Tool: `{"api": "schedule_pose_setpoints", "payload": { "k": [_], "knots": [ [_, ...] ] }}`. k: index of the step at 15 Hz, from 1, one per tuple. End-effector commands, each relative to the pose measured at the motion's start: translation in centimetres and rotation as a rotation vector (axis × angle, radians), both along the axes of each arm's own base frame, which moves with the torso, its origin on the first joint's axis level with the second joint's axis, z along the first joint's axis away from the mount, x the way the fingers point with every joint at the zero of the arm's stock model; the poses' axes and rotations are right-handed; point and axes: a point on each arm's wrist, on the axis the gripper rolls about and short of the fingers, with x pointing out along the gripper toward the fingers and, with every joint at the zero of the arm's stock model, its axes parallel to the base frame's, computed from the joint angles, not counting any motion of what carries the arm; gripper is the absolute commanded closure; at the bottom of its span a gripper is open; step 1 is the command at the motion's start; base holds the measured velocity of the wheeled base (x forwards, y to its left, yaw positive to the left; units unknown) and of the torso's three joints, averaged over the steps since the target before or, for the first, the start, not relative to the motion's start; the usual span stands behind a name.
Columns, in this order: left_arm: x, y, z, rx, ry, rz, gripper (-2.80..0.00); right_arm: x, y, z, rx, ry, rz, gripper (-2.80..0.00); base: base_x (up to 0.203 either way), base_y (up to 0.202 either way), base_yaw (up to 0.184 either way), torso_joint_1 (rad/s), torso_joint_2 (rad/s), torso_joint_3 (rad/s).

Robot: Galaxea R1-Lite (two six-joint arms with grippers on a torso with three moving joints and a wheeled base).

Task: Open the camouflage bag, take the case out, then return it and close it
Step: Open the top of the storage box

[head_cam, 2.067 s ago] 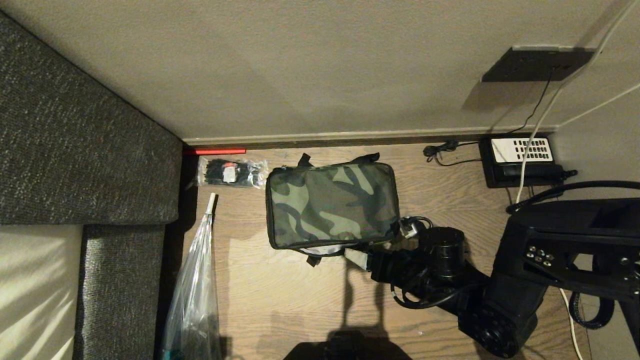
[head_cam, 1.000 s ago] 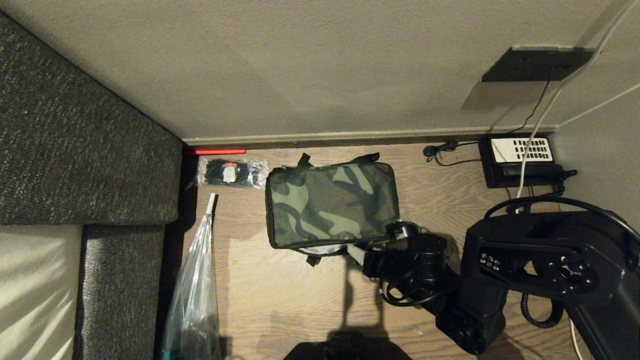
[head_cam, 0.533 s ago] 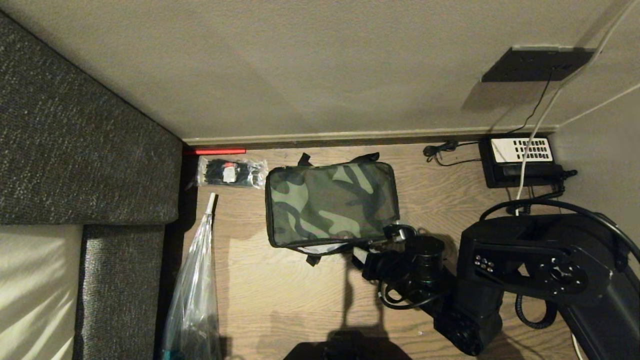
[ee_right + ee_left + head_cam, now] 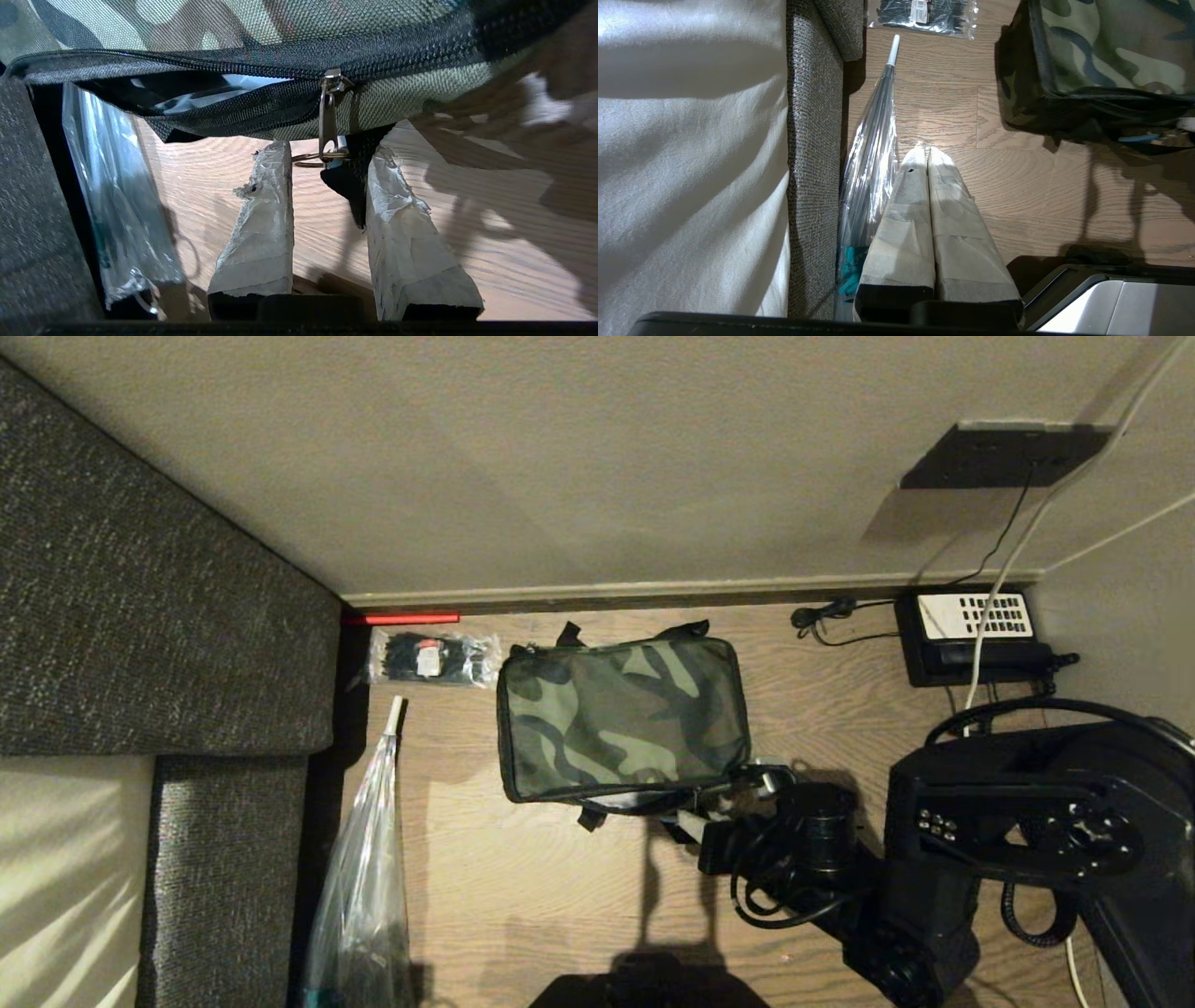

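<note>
A: Where's the camouflage bag (image 4: pixel 621 717)?
B: Flat on the wooden floor (image 4: pixel 523 887), near the wall, between a clear packet of black cable ties (image 4: pixel 431 658) and a black telephone (image 4: pixel 971 635) with a white keypad panel. Its zipper is partly undone along the near edge; something glossy shows in the gap, but I can't identify it.
A: And the right gripper (image 4: pixel 329 161)?
B: At the bag's near right corner. Its taped fingers (image 4: pixel 261 210) stand apart on either side of the metal zipper pull (image 4: pixel 328 119) and its ring; whether they pinch anything, I can't tell.
A: The left gripper (image 4: pixel 928 154)?
B: Clenched, pads together, hanging over the floor beside a clear umbrella (image 4: pixel 873 140) and the grey sofa (image 4: pixel 815 140).
A: Any writing?
B: The packet's small label is too tiny to read.
</note>
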Motion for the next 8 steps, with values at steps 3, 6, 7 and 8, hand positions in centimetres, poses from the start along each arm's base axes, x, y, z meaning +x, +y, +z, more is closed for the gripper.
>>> {"api": "schedule_pose_setpoints", "payload": {
  "k": [3,6,7,8],
  "knots": [
    [0.0,0.0,-0.1,0.0,0.003,0.001,0.0,-0.3,-1.2,1.6,0.004,-0.028,-0.019,0.0,0.0,0.0,0.0,0.0,0.0,0.0],
    [0.0,0.0,-0.1,0.0,0.001,0.001,0.0,-0.1,-1.9,1.6,-0.018,-0.034,-0.034,0.0,0.0,0.0,0.0,0.0,0.0,0.0],
    [0.0,0.0,-0.1,0.0,0.003,0.001,0.0,-0.1,-1.9,1.7,-0.017,-0.039,-0.033,0.0,0.0,0.0,0.0,0.0,0.0,0.0],
    [0.0,0.0,-0.1,0.0,0.003,0.001,0.0,0.0,-1.8,1.8,-0.016,-0.044,-0.032,0.0,0.0,0.0,0.0,0.0,0.0,0.0]
  ]
}}
